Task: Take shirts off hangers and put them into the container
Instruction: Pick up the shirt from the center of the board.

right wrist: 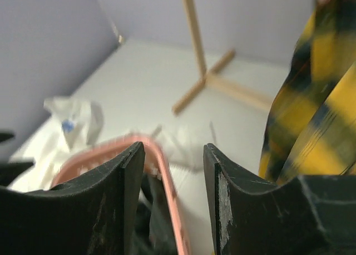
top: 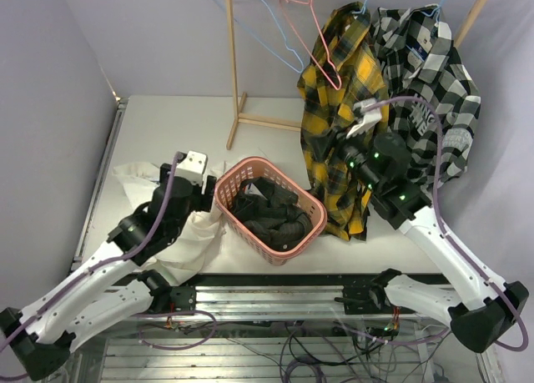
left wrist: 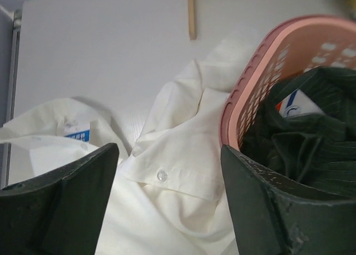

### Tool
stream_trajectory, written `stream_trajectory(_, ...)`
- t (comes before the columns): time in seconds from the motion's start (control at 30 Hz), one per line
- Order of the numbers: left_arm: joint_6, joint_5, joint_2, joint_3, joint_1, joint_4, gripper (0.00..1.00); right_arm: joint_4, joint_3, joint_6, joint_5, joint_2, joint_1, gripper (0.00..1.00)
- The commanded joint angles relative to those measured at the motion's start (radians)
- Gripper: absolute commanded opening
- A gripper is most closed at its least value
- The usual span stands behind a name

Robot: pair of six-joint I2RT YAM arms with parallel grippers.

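Just left of the salmon-pink container (top: 246,233), the left gripper (left wrist: 169,152) hangs wide apart and empty over the white shirt (left wrist: 183,127) lying against its wall, while to the container's right the right gripper (right wrist: 173,149), partly parted, grips nothing beside the yellow plaid shirt (right wrist: 317,127).

I can read no text outright. Tag (left wrist: 78,134) on the white shirt (left wrist: 178,155): blue print, too small. Neck label (left wrist: 295,106) in the dark pinstriped shirt (left wrist: 311,149): red-and-blue mark, no letters resolved. White lettering (top: 425,123) on the checked shirt (top: 430,66): illegible.
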Motion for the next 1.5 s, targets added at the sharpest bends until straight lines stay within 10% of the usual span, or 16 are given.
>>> stream_trajectory(0.0, -0.050, -0.020, 0.117, 0.065, 0.054, -0.081, 0.87, -0.092, -0.125, 0.064, -0.108, -0.087, 0.031, 0.46)
stream_trajectory(0.27, -0.200, 0.448, 0.262, 0.157, 0.532, -0.095, 0.87, -0.144, -0.199, 0.081, -0.102, -0.223, 0.037, 0.47)
stream_trajectory(0.47, -0.362, 0.595, 0.352, 0.211, 0.688, -0.263, 0.87, -0.184, -0.208, 0.060, -0.077, -0.269, 0.037, 0.47)
stream_trajectory(1.1, -0.885, 0.280, 0.282, 0.121, 0.707, -0.620, 0.94, -0.108, -0.384, 0.147, -0.064, -0.399, 0.037, 0.47)
stream_trajectory(1.47, -0.915, 0.367, 0.469, 0.016, 0.708, -0.405, 0.96, -0.132, -0.397, 0.157, -0.043, -0.453, 0.037, 0.47)
